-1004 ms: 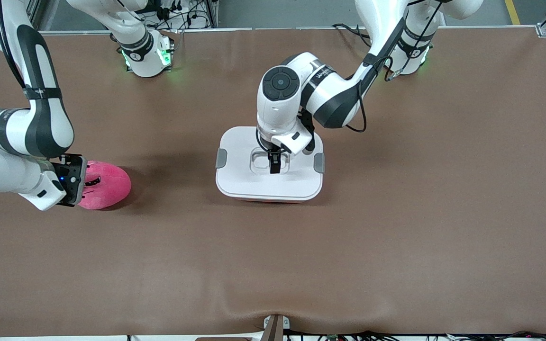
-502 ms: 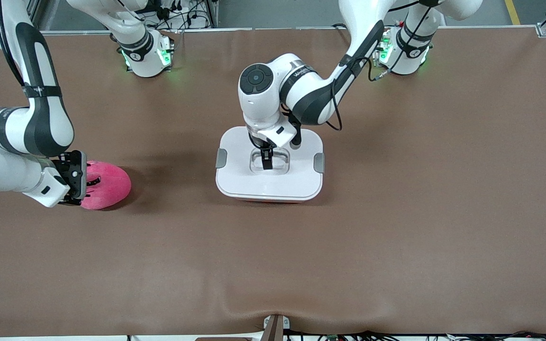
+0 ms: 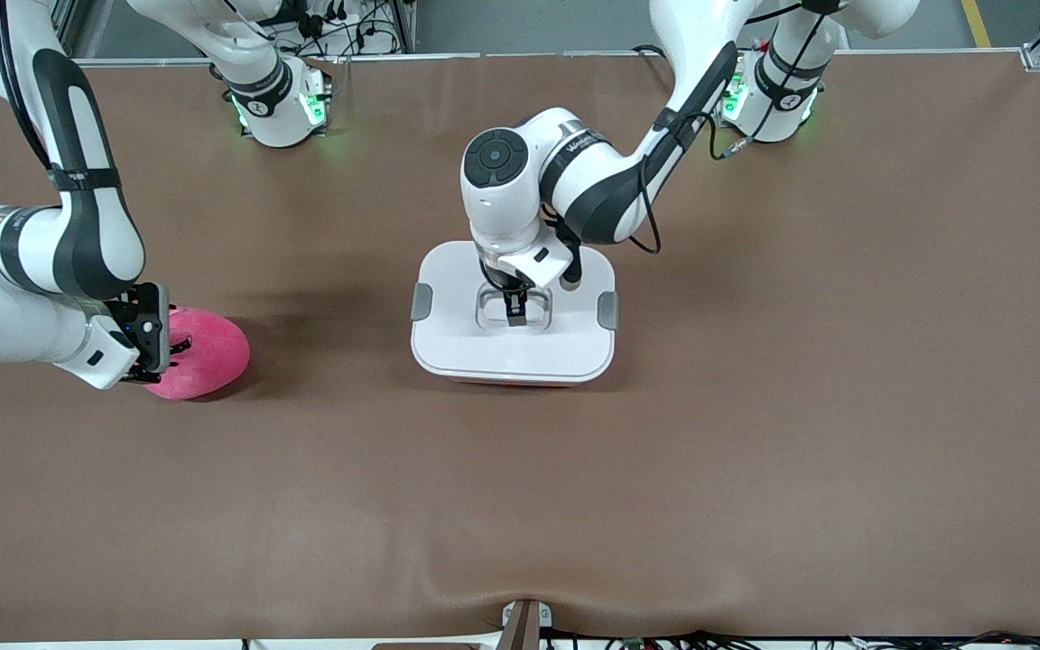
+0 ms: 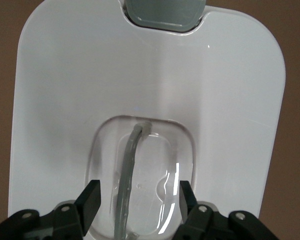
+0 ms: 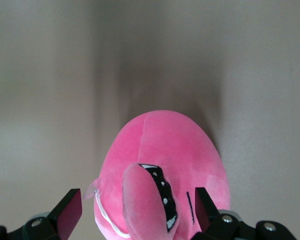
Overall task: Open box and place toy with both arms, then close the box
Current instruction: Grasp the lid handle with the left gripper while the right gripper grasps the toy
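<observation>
The box [image 3: 513,314] is sitting mid-frame in the front view, centre of the tabletop [image 3: 755,406], its white lid [image 4: 140,75] on. The left gripper [image 3: 515,311] is reaching down into the lid's clear recessed handle [image 4: 132,170], jaws partly open and straddling the handle bar, not gripping it. Over at the left edge of the frame, toward the right arm's end, the pink toy [image 3: 199,354] is lying on the tabletop. The right gripper [image 5: 137,212] is hovering above it, jaws spread wide, nothing held.
</observation>
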{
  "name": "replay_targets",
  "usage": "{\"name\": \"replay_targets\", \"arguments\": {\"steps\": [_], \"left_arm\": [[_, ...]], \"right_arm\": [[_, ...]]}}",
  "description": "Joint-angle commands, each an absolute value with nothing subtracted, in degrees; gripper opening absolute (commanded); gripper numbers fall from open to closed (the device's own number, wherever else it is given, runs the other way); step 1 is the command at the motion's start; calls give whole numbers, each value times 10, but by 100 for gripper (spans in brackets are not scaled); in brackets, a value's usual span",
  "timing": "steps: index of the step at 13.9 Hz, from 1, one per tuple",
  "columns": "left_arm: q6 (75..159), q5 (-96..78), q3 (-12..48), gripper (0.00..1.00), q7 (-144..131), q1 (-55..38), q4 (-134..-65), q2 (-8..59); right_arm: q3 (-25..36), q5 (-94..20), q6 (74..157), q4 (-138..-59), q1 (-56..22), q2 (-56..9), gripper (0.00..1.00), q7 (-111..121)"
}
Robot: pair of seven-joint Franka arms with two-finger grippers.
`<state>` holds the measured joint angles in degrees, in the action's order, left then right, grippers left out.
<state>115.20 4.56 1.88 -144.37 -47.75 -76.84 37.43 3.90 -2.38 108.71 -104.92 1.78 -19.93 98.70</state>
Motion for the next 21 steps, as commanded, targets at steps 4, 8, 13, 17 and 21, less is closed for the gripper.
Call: {"name": "replay_targets", "arguments": {"steps": [4,8,13,17,21], "left_arm": [[1154,58,18,50,-1454,-483,-766,373],[1155,59,18,38,-1453,-484,-765,372],[1155,59,18,22,-1454,-484,-766,372],[1154,59,18,12,-1454,-484,-766,372],[1150,58,18,2,-1456,-484,-766,369]], "right_arm": [[35,-63,1114,-1081,30,-187,65,1048],[35,-65,1114,-1081,30,-187,38,1049],[36,-65,1116,-1079,29,-187,0,1049],[36,-64,1114,-1067,26,-185,0,1049],[37,-64,1101,-1035,25,-180,0,1012]]}}
